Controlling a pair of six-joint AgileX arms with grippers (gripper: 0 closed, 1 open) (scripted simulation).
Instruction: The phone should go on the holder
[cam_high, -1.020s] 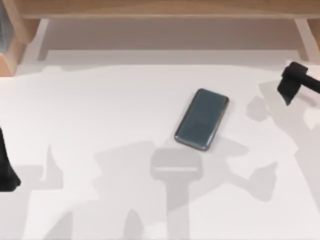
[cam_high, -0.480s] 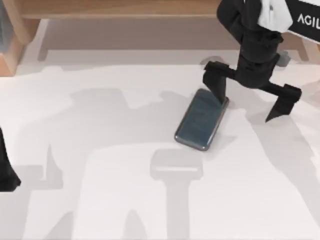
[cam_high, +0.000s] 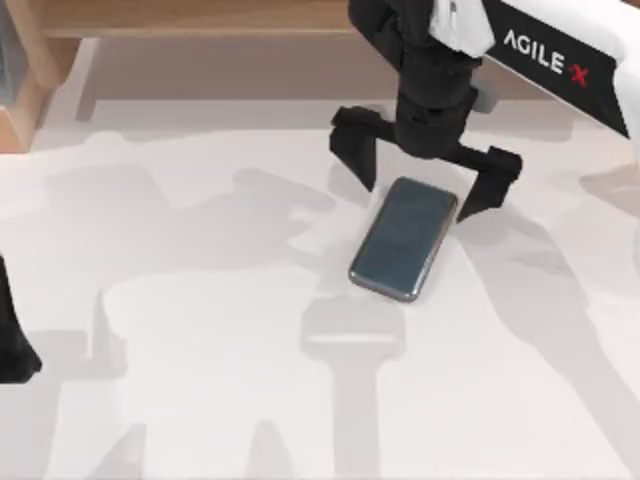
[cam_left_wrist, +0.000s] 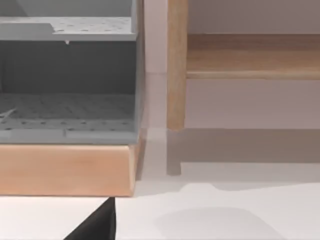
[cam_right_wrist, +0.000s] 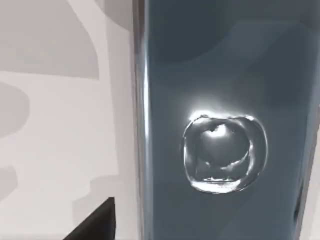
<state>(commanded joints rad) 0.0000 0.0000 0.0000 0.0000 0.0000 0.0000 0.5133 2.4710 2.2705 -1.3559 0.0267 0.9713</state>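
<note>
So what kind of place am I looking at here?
Probably a simulated workbench rather than a real room: a plain white table, a wooden shelf frame behind it, a phone lying flat, and the right claw open above the phone's far end.

The phone (cam_high: 404, 238) lies flat on the table (cam_high: 200, 380), slightly right of the frame's centre, tilted. The right gripper (cam_high: 427, 181) hangs spread wide just above the phone's upper end, one finger on each side. The left gripper (cam_high: 14, 340) sits at the frame's left edge, well apart.
</note>
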